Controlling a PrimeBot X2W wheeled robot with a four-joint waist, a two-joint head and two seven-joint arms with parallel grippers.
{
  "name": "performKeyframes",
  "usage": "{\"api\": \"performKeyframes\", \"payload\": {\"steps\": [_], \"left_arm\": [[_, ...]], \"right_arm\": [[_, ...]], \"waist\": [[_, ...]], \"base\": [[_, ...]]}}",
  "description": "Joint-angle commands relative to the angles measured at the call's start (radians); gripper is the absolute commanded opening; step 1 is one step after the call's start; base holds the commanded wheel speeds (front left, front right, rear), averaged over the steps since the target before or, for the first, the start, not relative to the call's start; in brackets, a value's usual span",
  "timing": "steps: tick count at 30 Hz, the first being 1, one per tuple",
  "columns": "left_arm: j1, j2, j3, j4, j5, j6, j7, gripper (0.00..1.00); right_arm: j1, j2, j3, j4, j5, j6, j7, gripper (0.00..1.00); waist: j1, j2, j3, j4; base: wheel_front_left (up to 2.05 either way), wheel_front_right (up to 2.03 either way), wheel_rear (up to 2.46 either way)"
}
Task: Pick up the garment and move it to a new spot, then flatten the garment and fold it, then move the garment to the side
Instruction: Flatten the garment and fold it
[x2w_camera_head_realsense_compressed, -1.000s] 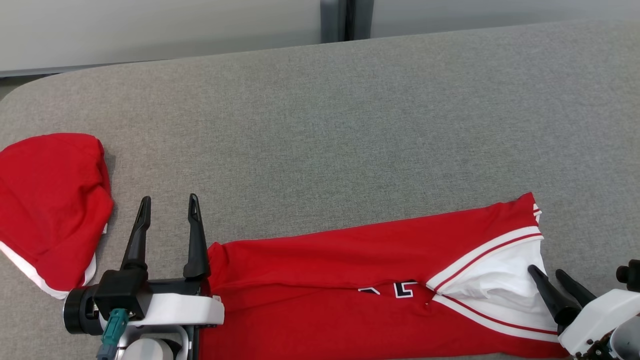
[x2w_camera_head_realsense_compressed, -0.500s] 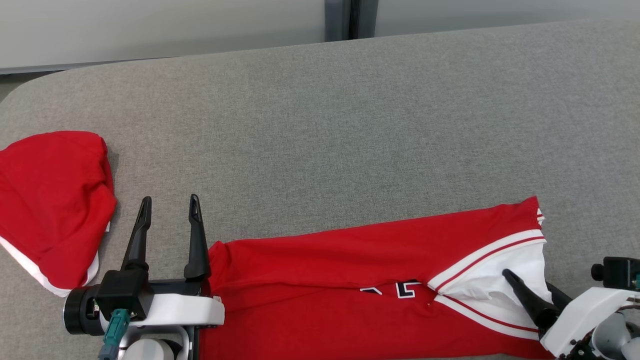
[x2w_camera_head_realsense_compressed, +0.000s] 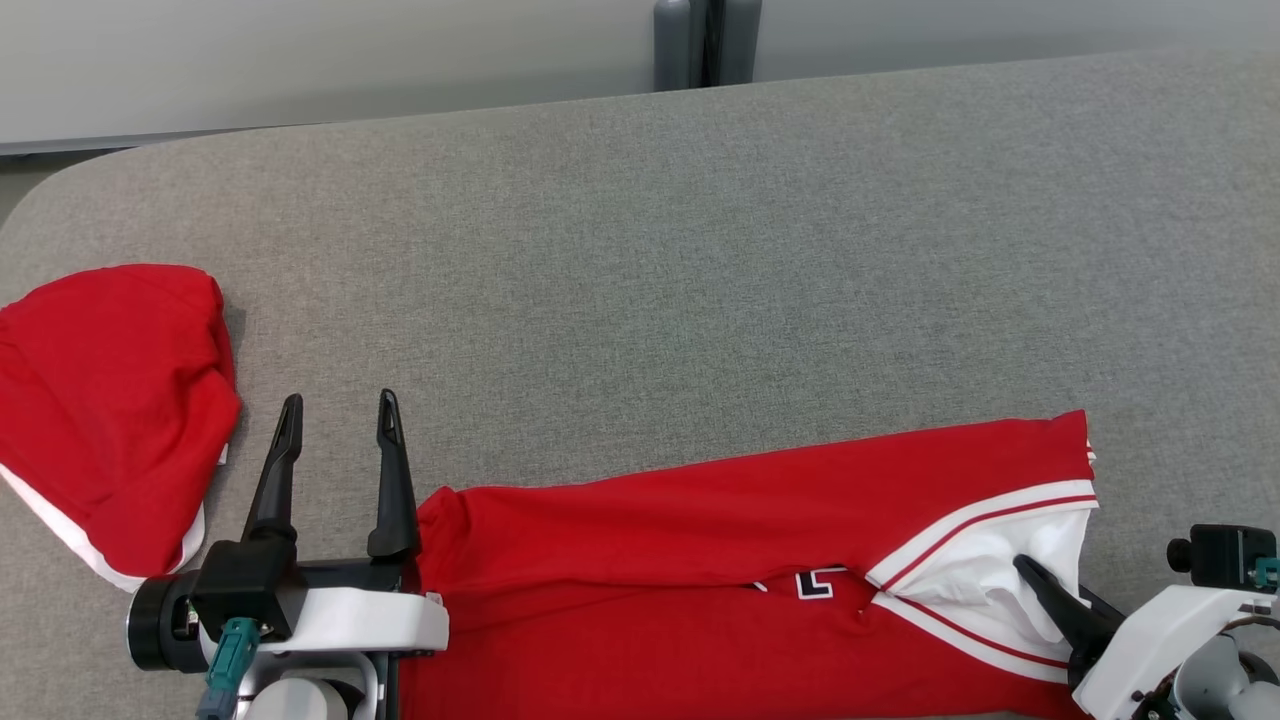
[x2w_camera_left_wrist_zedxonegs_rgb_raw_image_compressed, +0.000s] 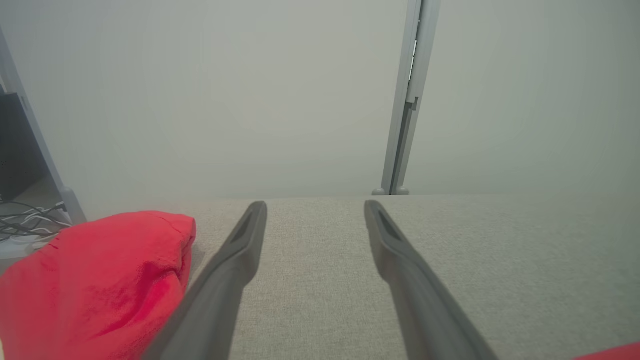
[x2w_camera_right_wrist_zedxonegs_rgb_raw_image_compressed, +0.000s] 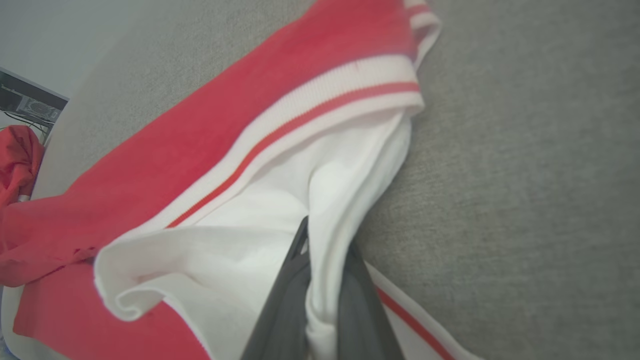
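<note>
At the garment's (x2w_camera_head_realsense_compressed: 700, 520) right end, the right fingers (x2w_camera_right_wrist_zedxonegs_rgb_raw_image_compressed: 285, 290) are now clamping down on a fold of the white lining (x2w_camera_right_wrist_zedxonegs_rgb_raw_image_compressed: 240, 235). A second ago they were standing apart over that same patch, and now they're pinching together with cloth between them, as the right wrist view is showing plainly. So the grasp is going in.

The garment itself is lying stretched out along the near edge of the tabletop (x2w_camera_head_realsense_compressed: 640, 250), red side up, striped trim at its right end. Just off the garment's left end, the left fingers (x2w_camera_head_realsense_compressed: 392, 480) are holding wide apart with nothing between them, and they aren't budging. Further left of the garment, a red bundle (x2w_camera_head_realsense_compressed: 110, 400) is sitting on its own.

For the task, I'd say one end is being secured while the other isn't yet. Any lift or fold is looking like it's waiting on the right side taking hold.
</note>
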Motion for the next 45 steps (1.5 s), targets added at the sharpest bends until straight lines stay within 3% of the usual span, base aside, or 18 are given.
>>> {"api": "performKeyframes", "payload": {"steps": [1,14,33,38,45], "left_arm": [[-0.004,0.003,0.004,0.001,-0.005,0.002,-0.004,1.00],[0.012,0.003,0.001,0.007,-0.006,-0.005,-0.004,1.00],[0.005,0.003,-0.016,0.005,-0.024,0.000,-0.004,1.00],[-0.001,0.003,-0.016,0.007,-0.030,0.004,-0.004,1.00],[0.015,0.003,-0.013,0.013,-0.036,0.010,-0.004,1.00]], "right_arm": [[0.006,0.007,0.020,0.014,-0.003,0.000,0.000,0.00],[-0.095,-0.067,0.012,0.119,-0.018,-0.001,-0.091,0.00],[-0.347,-0.320,0.001,0.387,-0.118,0.000,-0.022,0.00],[-0.375,-0.311,0.014,0.421,-0.136,0.000,-0.025,0.00],[-0.372,-0.278,0.066,0.373,-0.149,0.000,-0.011,0.00]], "waist": [[-0.0001,-0.0001,-0.002,0.000],[-0.0001,-0.0001,-0.023,-0.005],[-0.0001,-0.0001,-0.019,0.036],[-0.0001,-0.0001,-0.017,0.044],[-0.0001,-0.0001,-0.034,0.034]], "base": [[0.00,0.00,0.00],[0.00,0.00,0.00],[0.00,0.00,0.00],[0.00,0.00,0.00],[0.00,0.00,0.00]]}}
